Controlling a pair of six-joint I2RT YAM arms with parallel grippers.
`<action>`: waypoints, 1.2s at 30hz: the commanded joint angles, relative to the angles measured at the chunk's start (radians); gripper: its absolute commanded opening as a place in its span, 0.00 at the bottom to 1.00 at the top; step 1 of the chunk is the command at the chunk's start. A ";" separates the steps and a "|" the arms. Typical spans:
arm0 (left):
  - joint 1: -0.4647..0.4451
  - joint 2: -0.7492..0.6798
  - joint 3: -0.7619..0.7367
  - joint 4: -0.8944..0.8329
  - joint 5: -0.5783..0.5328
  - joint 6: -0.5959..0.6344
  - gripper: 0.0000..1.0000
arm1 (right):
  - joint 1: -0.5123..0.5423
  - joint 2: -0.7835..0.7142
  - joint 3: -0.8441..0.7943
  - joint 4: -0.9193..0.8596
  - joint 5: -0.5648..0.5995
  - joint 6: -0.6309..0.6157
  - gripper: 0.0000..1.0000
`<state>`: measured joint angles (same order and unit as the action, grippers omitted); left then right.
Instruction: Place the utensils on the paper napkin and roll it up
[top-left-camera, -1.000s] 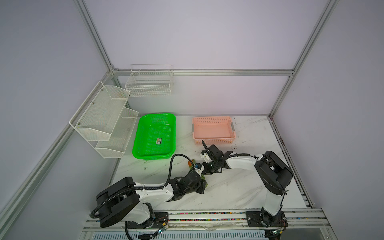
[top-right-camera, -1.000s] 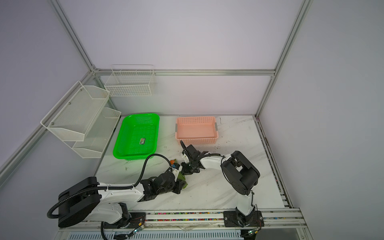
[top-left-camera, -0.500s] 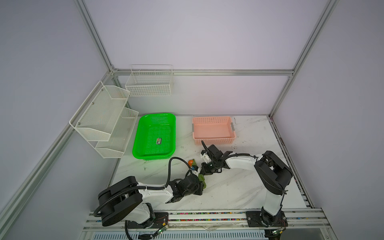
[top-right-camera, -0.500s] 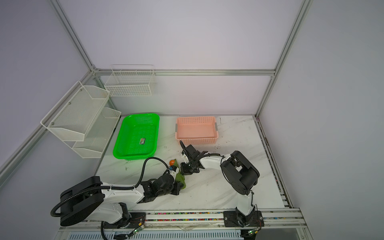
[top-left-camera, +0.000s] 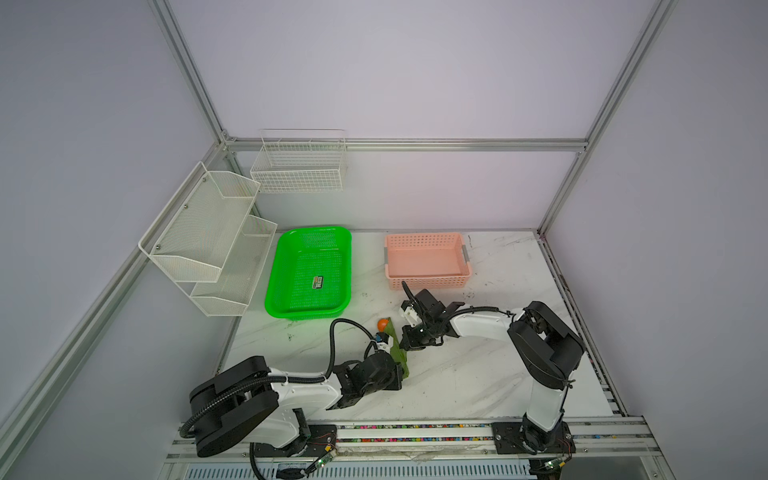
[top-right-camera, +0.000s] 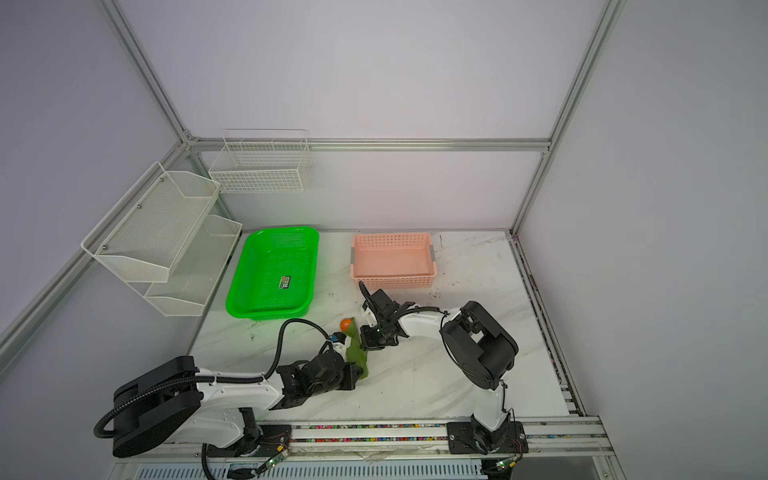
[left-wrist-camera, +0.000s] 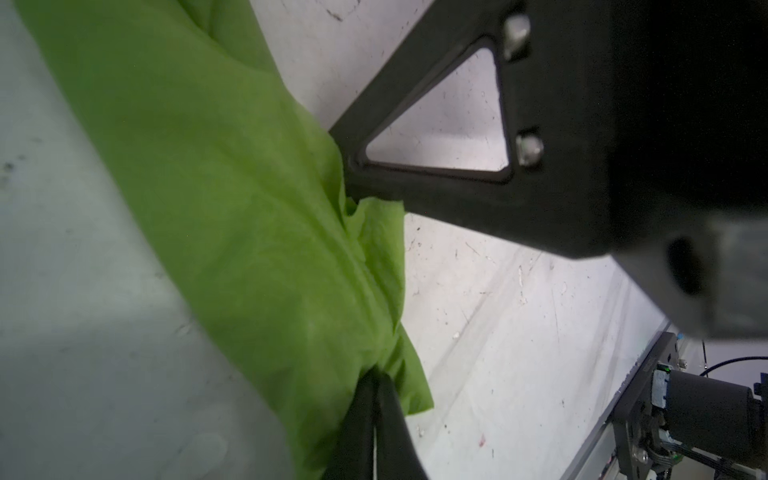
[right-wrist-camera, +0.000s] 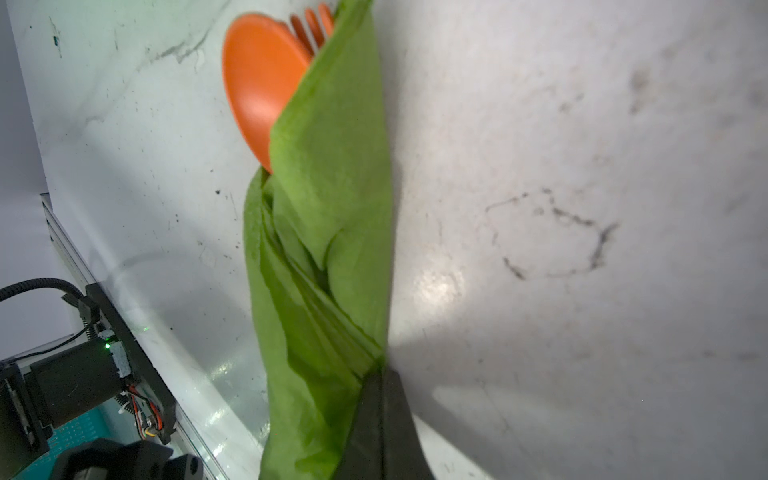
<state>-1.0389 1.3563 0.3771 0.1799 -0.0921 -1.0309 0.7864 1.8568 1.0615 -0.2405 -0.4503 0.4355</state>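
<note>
Napkin (right-wrist-camera: 324, 249) wraps the utensils (right-wrist-camera: 257, 83) loosely; our left fingers (left-wrist-camera: 395, 428) and right fingers (right-wrist-camera: 399, 432) pinch it. Released, it could unroll, spilling them.

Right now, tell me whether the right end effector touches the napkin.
Touching: the right wrist view shows the right end effector shut on the paper napkin, pinching its folds.
</note>
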 joint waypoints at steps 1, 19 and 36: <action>0.000 0.038 -0.063 -0.177 -0.038 -0.031 0.07 | 0.004 -0.015 0.025 -0.120 0.087 -0.007 0.07; 0.000 0.089 -0.061 -0.166 -0.022 -0.029 0.07 | 0.034 -0.205 0.081 -0.189 0.056 0.025 0.33; 0.001 0.020 -0.074 -0.195 -0.034 -0.041 0.07 | 0.066 -0.045 -0.043 -0.053 0.029 0.045 0.27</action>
<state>-1.0420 1.3708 0.3660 0.2085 -0.0948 -1.0584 0.8528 1.7889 1.0508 -0.3210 -0.4244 0.4782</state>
